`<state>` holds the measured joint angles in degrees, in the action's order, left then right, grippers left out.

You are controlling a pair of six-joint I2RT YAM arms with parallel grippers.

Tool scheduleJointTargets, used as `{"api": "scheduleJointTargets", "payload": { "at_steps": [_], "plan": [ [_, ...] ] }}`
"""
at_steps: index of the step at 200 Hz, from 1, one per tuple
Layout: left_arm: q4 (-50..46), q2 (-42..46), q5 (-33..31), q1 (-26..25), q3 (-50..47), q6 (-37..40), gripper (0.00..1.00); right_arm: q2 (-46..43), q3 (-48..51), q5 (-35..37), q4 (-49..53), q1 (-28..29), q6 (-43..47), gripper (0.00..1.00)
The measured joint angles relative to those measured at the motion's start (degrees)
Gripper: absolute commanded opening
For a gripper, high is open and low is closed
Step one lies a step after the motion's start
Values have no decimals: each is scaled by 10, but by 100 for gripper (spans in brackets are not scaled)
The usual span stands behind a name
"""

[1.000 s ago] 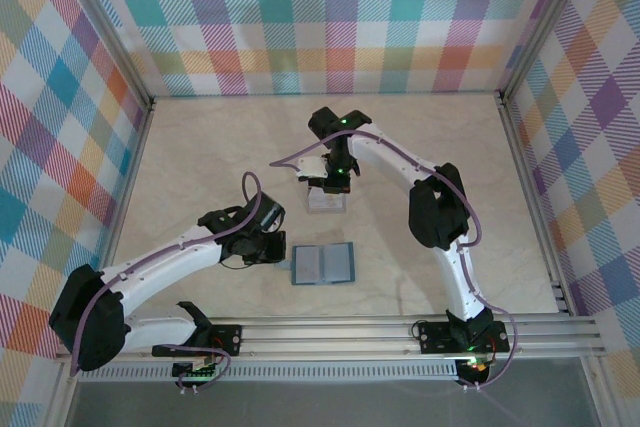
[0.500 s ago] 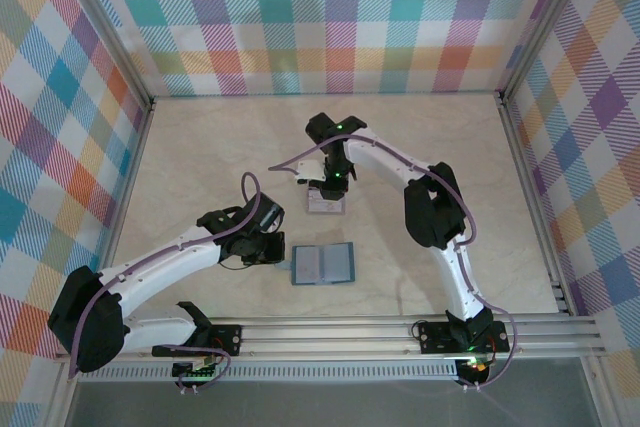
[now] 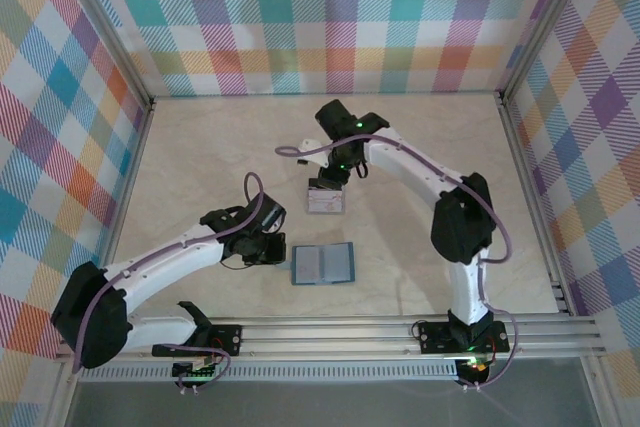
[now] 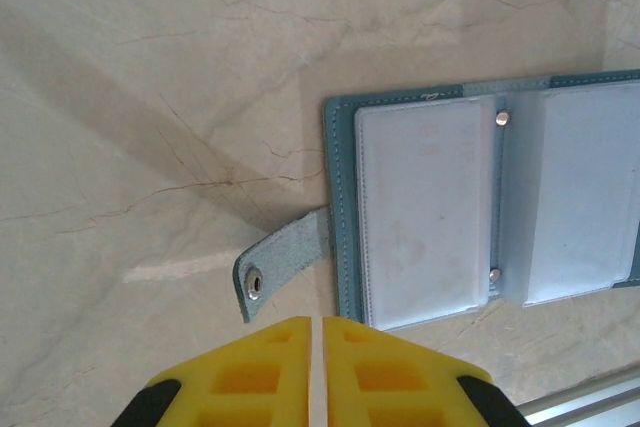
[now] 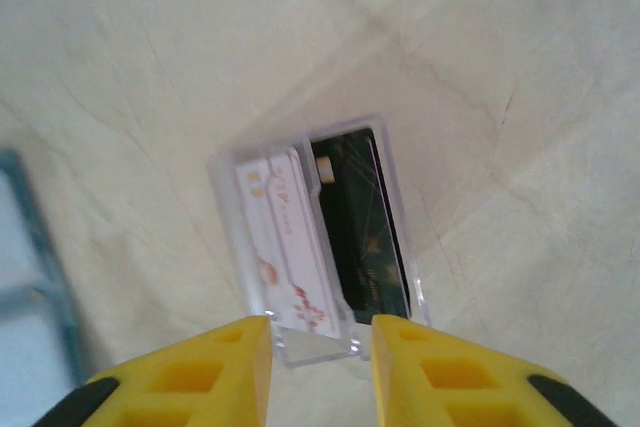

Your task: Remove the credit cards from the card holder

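The card holder (image 3: pixel 323 263) lies open and flat on the table, a teal wallet with pale inner pockets (image 4: pixel 420 217) and its snap tab (image 4: pixel 282 267) sticking out to the left. The credit cards, one pale pink-white (image 5: pixel 285 237) and one dark green (image 5: pixel 365 232), lie side by side in a clear plastic tray (image 3: pixel 325 203). My right gripper (image 5: pixel 320 332) hovers open well above the tray's far edge, holding nothing. Just short of the wallet's tab, my left gripper (image 4: pixel 317 327) is shut and empty.
The tray (image 5: pixel 400 197) sits a short way behind the wallet. Checked walls enclose the table on three sides. A metal rail (image 3: pixel 400 332) runs along the near edge by the arm bases. Bare marble surface lies to the left and far right.
My right gripper has gone from shut to open over the clear tray, and its arm's elbow has swung to the right. The left arm and the wallet have stayed put.
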<state>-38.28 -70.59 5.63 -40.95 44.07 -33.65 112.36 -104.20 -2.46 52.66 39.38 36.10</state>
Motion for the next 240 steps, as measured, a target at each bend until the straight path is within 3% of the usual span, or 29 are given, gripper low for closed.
{"api": "scheduleJointTargets", "payload": {
  "at_steps": [29,55,111,169,240],
  "plan": [
    [16,-38,21,3,0,0,11,-86,95,-41,-53,14,-165,28],
    [31,-67,40,5,0,2,10,-142,196,-64,-98,46,-336,18],
    [74,-115,72,12,0,10,8,-147,321,-109,-163,115,-640,15],
    [109,-127,92,35,-45,18,7,-94,367,-142,-259,146,-791,13],
    [139,-114,113,45,-69,17,7,-44,394,-169,-338,161,-867,12]
  ]
}}
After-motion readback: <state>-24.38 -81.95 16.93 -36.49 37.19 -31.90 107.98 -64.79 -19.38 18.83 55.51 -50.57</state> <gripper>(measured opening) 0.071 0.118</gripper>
